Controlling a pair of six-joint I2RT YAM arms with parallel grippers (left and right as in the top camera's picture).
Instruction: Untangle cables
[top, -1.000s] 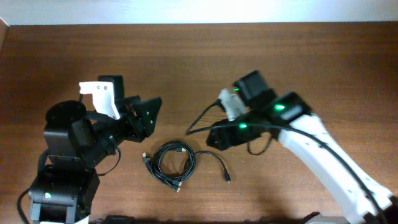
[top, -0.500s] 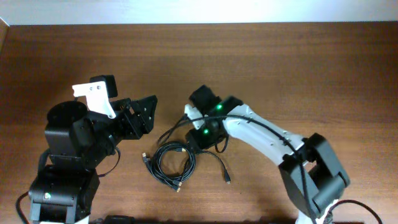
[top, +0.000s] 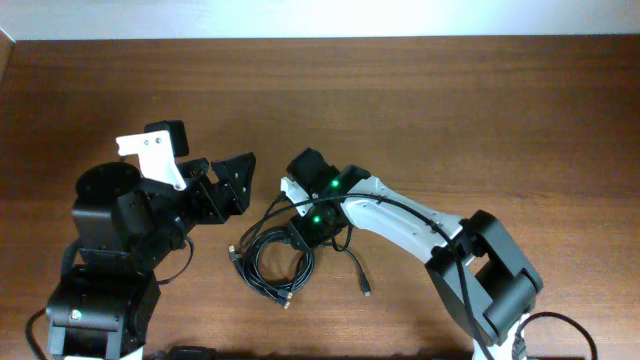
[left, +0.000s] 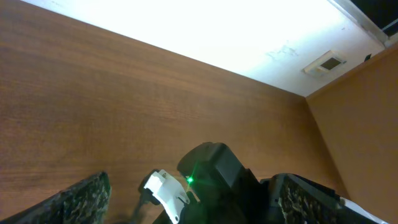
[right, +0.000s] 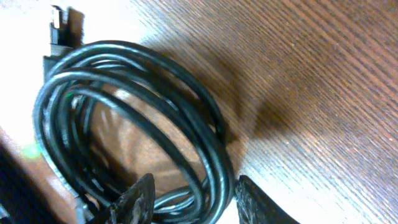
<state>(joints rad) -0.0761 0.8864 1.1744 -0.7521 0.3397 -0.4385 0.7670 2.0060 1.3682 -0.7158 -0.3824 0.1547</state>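
A coil of black cables lies on the wooden table near the front centre, with one strand trailing right to a plug. In the right wrist view the coil fills the left half of the frame, a USB plug at its top left. My right gripper is down on the coil's right edge, closing, and its fingers straddle several strands. My left gripper is open and empty, above the table to the coil's upper left. In the left wrist view its fingers frame the right arm's wrist.
The right arm reaches across the table's middle from the front right. The left arm's base stands at the front left. A pale wall edge runs along the back of the table.
My right gripper has swung left and down from the table's middle onto the coil's right edge. The thin strand it trailed is still attached to it. The left gripper has barely shifted.
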